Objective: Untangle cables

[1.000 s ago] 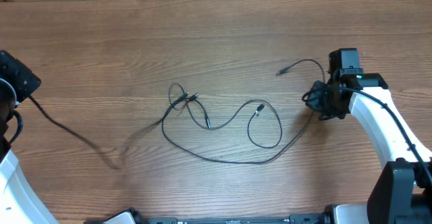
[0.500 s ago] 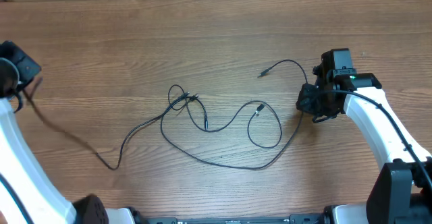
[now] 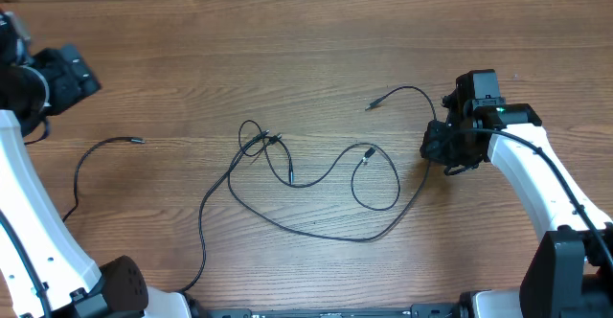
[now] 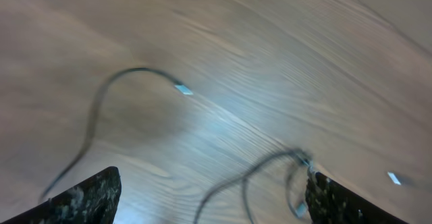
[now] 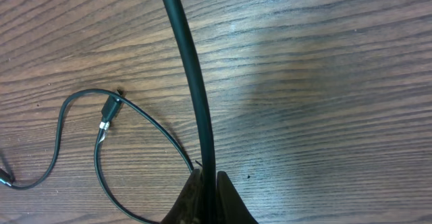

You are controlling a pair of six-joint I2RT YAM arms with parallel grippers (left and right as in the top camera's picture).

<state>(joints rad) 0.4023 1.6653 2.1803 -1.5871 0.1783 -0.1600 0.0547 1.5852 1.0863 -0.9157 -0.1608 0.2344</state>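
Thin black cables lie looped across the table, knotted at a small tangle [image 3: 261,144]. One freed end with a silver plug [image 3: 137,141] lies at the left, and it also shows blurred in the left wrist view [image 4: 182,88]. My left gripper [image 3: 69,77] hovers above and left of that plug. It is open, with its fingers [image 4: 88,198] wide apart and nothing between them. My right gripper [image 3: 436,148] is shut on a cable [image 5: 191,82], which runs up from between its fingertips [image 5: 206,197]. Beyond it that cable arcs to a plug [image 3: 372,105]. Another plug [image 5: 108,113] lies inside a loop.
A long cable loop [image 3: 364,237] sweeps along the front middle of the wooden table [image 3: 316,50]. One strand [image 3: 201,232] runs down toward the front edge near the left arm's base [image 3: 120,289]. The right arm's white link [image 3: 536,179] crosses the right side.
My left gripper has opened and let go of its cable, moving back and to the right. The freed end now lies curled on the table at left. The right gripper shifted slightly left, still shut.
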